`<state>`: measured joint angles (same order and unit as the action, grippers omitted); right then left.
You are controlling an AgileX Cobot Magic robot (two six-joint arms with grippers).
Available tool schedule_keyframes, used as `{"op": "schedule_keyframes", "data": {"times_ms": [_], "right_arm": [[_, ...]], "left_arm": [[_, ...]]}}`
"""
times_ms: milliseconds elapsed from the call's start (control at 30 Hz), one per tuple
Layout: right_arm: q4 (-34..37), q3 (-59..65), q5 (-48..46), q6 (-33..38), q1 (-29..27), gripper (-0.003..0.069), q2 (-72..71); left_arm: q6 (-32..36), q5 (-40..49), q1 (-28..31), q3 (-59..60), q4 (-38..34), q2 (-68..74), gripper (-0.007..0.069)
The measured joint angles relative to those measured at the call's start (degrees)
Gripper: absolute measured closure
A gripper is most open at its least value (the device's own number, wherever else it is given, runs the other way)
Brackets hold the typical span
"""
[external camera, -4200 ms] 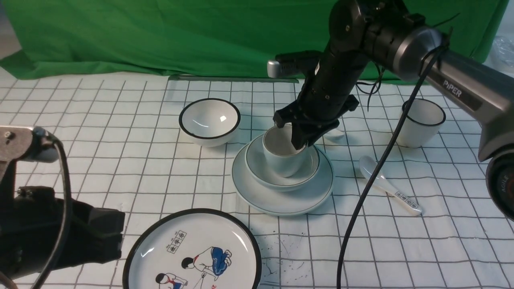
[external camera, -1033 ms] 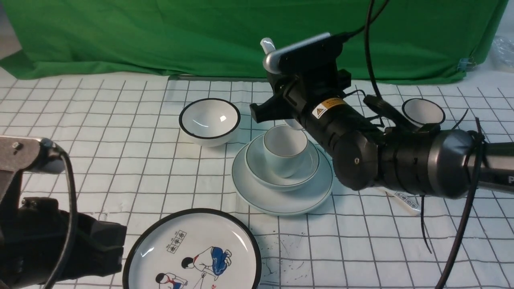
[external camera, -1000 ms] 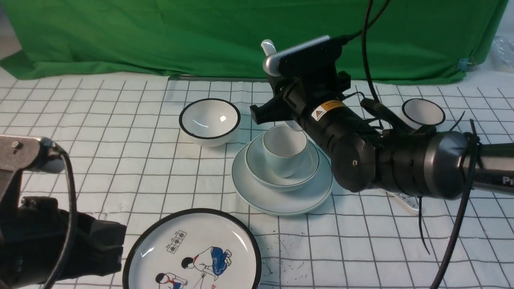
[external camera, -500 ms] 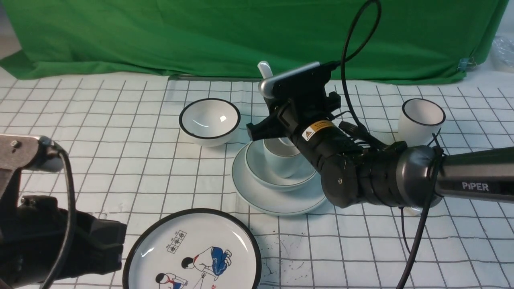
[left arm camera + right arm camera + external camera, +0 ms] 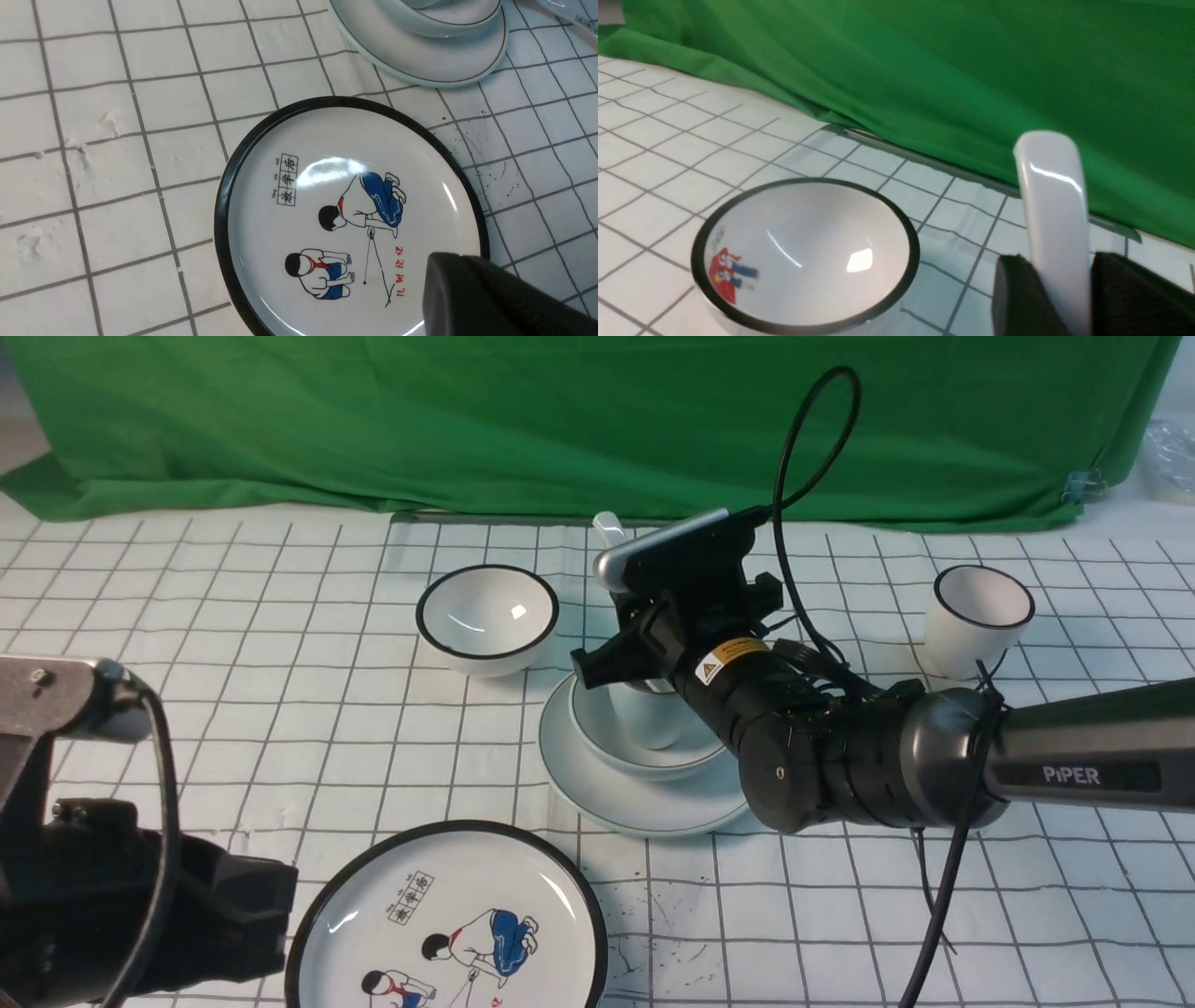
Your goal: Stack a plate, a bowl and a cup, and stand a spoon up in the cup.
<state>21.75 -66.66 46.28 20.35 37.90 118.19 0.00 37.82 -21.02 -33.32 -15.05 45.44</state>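
Black fingers (image 5: 1015, 298) of the right end effector (image 5: 1064, 284) stand on either side of a white spoon (image 5: 1052, 196), close against its handle. Whether they press on it or merely flank it cannot be told. The handle rises nearly upright between them, rounded tip uppermost (in the front view only that tip shows, above the silver wrist camera (image 5: 663, 546)). The spoon's lower end is hidden by the end effector, which hangs directly over the cup (image 5: 644, 719).

The cup is pale grey-green and sits upright in the middle of a wide shallow bowl (image 5: 644, 763) of the same colour. The bowl sits on a matching plate (image 5: 607, 793) near the middle of the tabletop (image 5: 233, 616), which is covered in white cloth with a dark grid. The right arm (image 5: 1074, 765) reaches in low from the right, crossing in front of the plate's right side.

Left of the stack and a little farther back sits a white bowl (image 5: 485, 616) with a thick black rim, apart from the plate. Well to the right stands a white cup (image 5: 971, 616) with a black rim. At the near edge lies a larger picture plate (image 5: 523, 868) with cartoon children, close to the grey-green plate but not touching it. The left end effector (image 5: 486, 298) hangs near this picture plate at the robot's left, jaws closed together. A green cloth (image 5: 467, 420) hangs behind the tabletop.
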Motion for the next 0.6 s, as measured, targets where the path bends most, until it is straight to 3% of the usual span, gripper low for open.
{"op": "schedule_keyframes", "data": {"times_ms": [133, 400, 500, 567, 600], "right_arm": [[0.0, 0.0, -1.3, 0.1, 0.0, 0.0351, -0.8], [0.1, 0.1, -15.7, 4.5, 0.0, 0.0344, -10.8], [0.4, 0.1, -28.2, 10.2, -0.2, 0.0461, -19.4], [0.5, 0.1, -39.8, 10.9, -1.5, 0.0578, -27.8], [0.5, 0.1, -43.9, 10.4, -2.6, 0.0602, -31.5]], "left_arm": [[0.0, 0.0, 0.0, 0.0, 0.0, 0.0, 0.0624], [0.0, -0.1, 0.0, 0.0, 0.0, 0.0, 0.0624], [0.0, -0.4, 0.0, 0.0, 0.1, 0.0, 0.0624], [0.0, -0.4, 0.0, 0.0, 0.1, 0.0, 0.0624], [0.0, -0.5, 0.0, 0.0, 0.1, 0.0, 0.0624]]}}
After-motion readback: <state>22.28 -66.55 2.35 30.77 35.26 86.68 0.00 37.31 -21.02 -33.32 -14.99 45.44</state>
